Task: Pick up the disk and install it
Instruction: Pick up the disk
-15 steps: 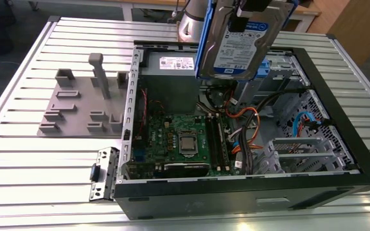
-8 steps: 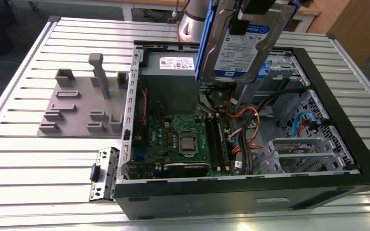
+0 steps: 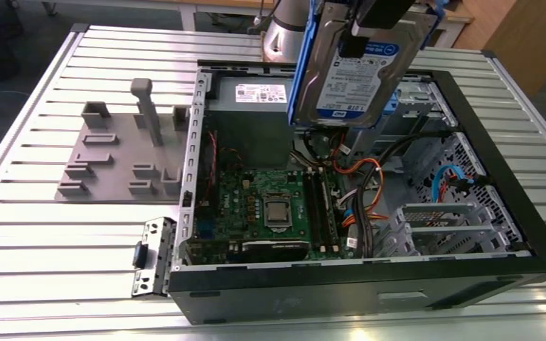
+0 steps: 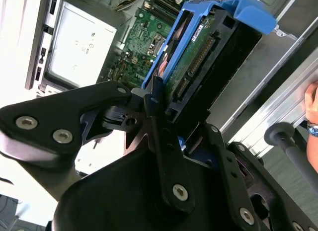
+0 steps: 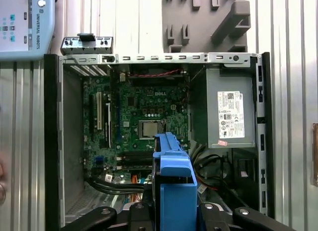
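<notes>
The disk (image 3: 357, 71), a silver hard drive with a white-and-blue label in a bright blue carrier frame, hangs tilted above the open computer case (image 3: 486, 153). My gripper (image 3: 379, 20) is shut on its upper end, over the case's back half near the grey power supply (image 3: 252, 106). In the second wrist view the disk (image 4: 196, 52) is edge-on with its connector showing, clamped by the black fingers (image 4: 154, 104). In the first wrist view the blue carrier (image 5: 171, 179) sticks out from my gripper (image 5: 171, 213) over the motherboard (image 5: 141, 116).
A grey fixture plate (image 3: 121, 160) with upright pegs lies at the exterior view's left of the case. A metal bracket (image 3: 154, 256) with a small blue tab sits by the case's near corner. Metal drive cages (image 3: 443, 220) and cables fill one side of the case. A person's hand (image 4: 312, 107) is nearby.
</notes>
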`<control>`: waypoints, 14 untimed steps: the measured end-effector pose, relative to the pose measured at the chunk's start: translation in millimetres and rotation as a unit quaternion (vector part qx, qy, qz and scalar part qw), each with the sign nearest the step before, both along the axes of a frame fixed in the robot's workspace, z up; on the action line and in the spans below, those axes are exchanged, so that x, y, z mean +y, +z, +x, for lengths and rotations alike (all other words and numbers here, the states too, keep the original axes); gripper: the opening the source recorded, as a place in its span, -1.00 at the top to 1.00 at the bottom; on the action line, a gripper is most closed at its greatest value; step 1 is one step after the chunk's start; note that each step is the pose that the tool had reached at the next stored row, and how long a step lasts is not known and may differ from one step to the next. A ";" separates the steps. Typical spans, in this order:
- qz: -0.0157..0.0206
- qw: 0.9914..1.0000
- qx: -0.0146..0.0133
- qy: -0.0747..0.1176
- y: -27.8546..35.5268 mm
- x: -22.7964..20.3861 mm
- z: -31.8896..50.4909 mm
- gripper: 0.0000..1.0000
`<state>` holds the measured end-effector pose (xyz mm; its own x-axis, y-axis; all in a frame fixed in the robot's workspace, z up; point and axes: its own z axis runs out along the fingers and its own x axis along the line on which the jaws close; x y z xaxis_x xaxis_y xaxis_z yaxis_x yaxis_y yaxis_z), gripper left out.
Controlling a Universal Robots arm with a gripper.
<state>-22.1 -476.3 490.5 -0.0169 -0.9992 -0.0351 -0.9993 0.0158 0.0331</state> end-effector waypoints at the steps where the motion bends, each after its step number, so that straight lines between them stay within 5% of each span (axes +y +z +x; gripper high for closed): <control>1: 0.000 1.000 0.000 0.000 -0.6 -0.7 0.0 0.27; 7: 0.003 1.000 0.000 0.000 -5.0 -10.8 0.1 0.27; 14: 0.006 1.000 0.000 0.000 -8.7 -34.9 0.1 0.27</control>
